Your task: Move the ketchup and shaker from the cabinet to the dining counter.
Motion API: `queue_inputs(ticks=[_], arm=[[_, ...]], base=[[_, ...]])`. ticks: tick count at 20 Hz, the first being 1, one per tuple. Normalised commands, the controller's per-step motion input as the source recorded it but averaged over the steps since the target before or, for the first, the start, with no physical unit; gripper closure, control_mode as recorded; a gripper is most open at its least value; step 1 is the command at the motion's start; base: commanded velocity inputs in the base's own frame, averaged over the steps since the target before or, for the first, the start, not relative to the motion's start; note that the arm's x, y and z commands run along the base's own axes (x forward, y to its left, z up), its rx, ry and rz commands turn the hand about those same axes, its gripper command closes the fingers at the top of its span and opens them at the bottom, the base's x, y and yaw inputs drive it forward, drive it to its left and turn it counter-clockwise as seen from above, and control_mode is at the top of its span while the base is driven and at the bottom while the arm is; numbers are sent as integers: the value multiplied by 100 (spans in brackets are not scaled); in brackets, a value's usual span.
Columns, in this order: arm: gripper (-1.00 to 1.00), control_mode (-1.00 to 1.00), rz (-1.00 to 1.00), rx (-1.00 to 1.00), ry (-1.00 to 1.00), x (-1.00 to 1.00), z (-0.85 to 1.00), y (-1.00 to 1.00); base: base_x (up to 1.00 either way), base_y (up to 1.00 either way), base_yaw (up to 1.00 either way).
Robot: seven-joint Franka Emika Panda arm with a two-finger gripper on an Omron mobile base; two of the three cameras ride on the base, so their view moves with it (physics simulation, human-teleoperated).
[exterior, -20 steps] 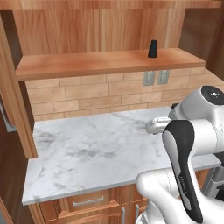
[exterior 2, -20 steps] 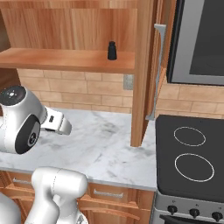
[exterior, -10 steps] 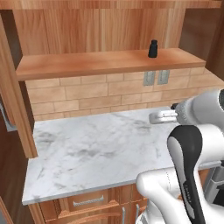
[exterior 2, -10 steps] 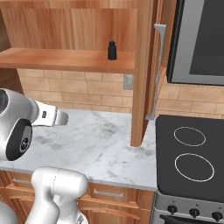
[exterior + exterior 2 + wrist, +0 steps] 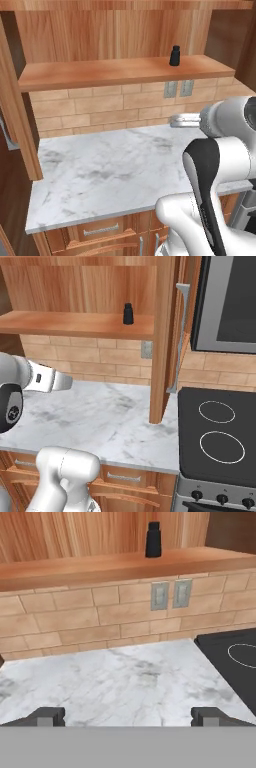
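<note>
The small black shaker (image 5: 174, 55) (image 5: 128, 314) (image 5: 153, 540) stands upright toward the right end of the shelf inside the open wooden cabinet (image 5: 115, 72) (image 5: 75, 323) (image 5: 100, 568). My gripper (image 5: 128, 717) hangs over the marble counter below the shelf, well short of the shaker. It is open wide, with nothing between its fingertips (image 5: 47, 716). In the right base view the hand (image 5: 55, 381) points toward the brick wall. The ketchup and the dining counter are out of view.
A small marble counter (image 5: 110, 170) backed by brick tile lies under the cabinet. Two wall outlets (image 5: 170, 594) sit below the shaker. The open cabinet door (image 5: 162, 341) with a bar handle stands right of the shelf, then a black stove (image 5: 220, 431) and a microwave (image 5: 230, 301).
The hand has risen a little above the counter toward the shelf and the arm's upper links have swung aside. The gripper stays open and the shaker has not moved.
</note>
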Motion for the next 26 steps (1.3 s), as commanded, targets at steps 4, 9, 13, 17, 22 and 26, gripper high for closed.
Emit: queue_inputs(ticks=[4,9,13,17,22,26], arm=[[-100,-100,-14,0,0,0,47,-8],[-100,-100,-6,0,-4,0,50,-18],[-100,-100,-5,0,-2,0,56,-10],[-100,-100,-7,0,2,10,45,-10],[-100,-100,-5,-5,-5,20,20,-8],[-100,-100,-2,-2,-7,24,15,-22]], base=[[0,0,0],[0,0,0],[0,0,0],[0,0,0],[0,0,0],[0,0,0]])
